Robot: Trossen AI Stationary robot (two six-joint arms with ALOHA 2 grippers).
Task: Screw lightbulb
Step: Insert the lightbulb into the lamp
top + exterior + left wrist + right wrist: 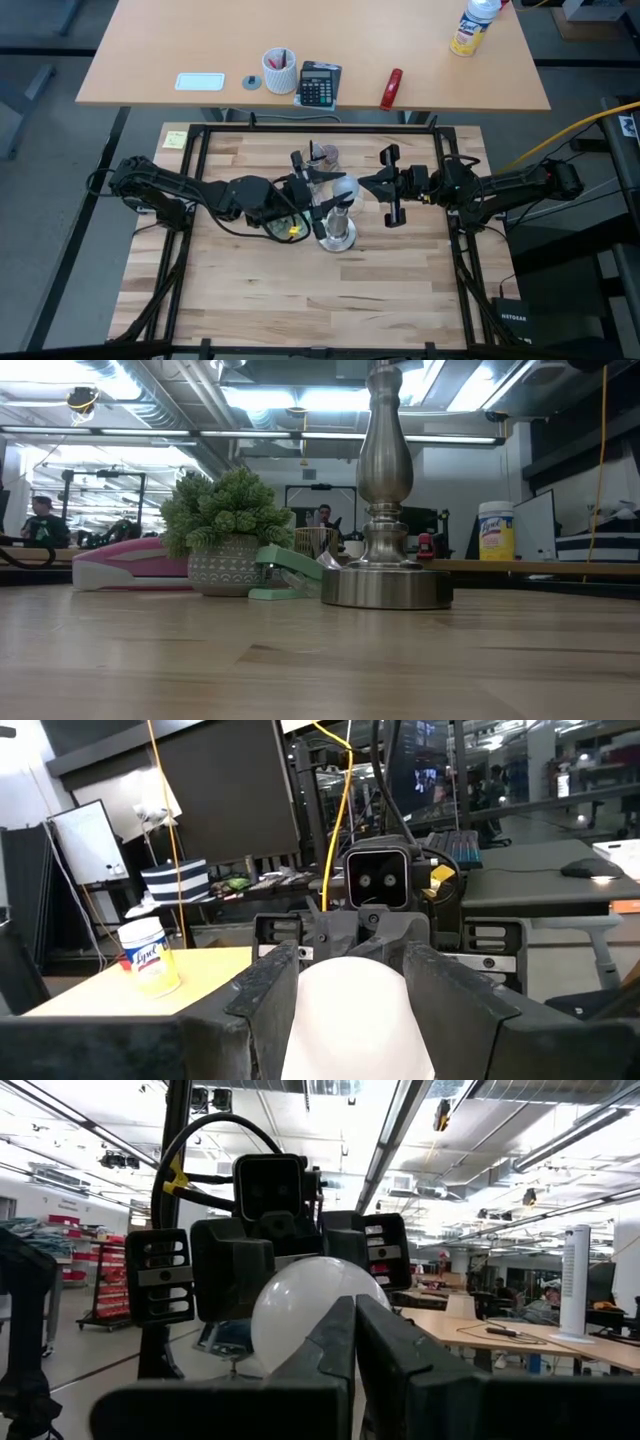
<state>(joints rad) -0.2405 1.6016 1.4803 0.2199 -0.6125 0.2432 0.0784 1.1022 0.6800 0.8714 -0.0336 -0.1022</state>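
Note:
The lightbulb [344,188], a frosted white globe, is over the top of the silver stand [337,232], which rests by its round base on the table [385,585]. My left gripper [328,186] is shut on the globe, which also shows in the left wrist view [350,1010]. My right gripper [364,183] faces it from the table's right, fingers shut, tips close to the globe [305,1310]. The bulb's screw base and the stand's socket are hidden. My left gripper pinches the bulb's white globe [300,1005] between its two fingers, one on each side. The fingers come level from the table's left. The bulb is up above the stand's top, clear of the table. My right gripper's shut fingertips [340,1340] stand at the globe's right side; I cannot tell whether they touch it.
A potted plant [225,535], a pink stapler [130,565] and a green stapler [285,575] lie behind the stand. A desk [150,60] beyond the far edge holds a calculator [319,84], a cup and a wipes canister [474,25]. The table's near half is bare wood.

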